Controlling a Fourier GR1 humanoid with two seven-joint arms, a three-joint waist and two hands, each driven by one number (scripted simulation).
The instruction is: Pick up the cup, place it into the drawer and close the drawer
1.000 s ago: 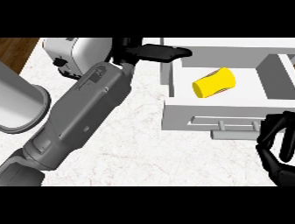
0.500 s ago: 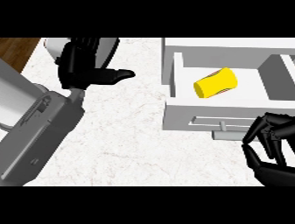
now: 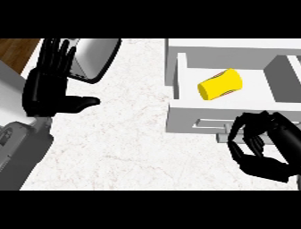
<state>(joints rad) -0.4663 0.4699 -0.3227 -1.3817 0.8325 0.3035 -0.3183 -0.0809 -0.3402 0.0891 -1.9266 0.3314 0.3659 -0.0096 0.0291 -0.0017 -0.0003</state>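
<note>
Left robot hand [image 3: 47, 89] at upper left over the white marble bench [image 3: 119, 147]: fingers straight, thumb out, holding nothing, just beside a grey appliance [image 3: 94, 57]. Right of centre, white drawer [image 3: 179, 76] stands open w/ yellow cup [image 3: 220, 84] lying on its side inside. Right robot hand [image 3: 265, 147] at drawer front, near handle [image 3: 212, 124]; fingers curled, gripping nothing visible.

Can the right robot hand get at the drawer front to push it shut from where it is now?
Probably yes: the right robot hand, fingers curled, sits just before the drawer front, nothing between them.
</note>
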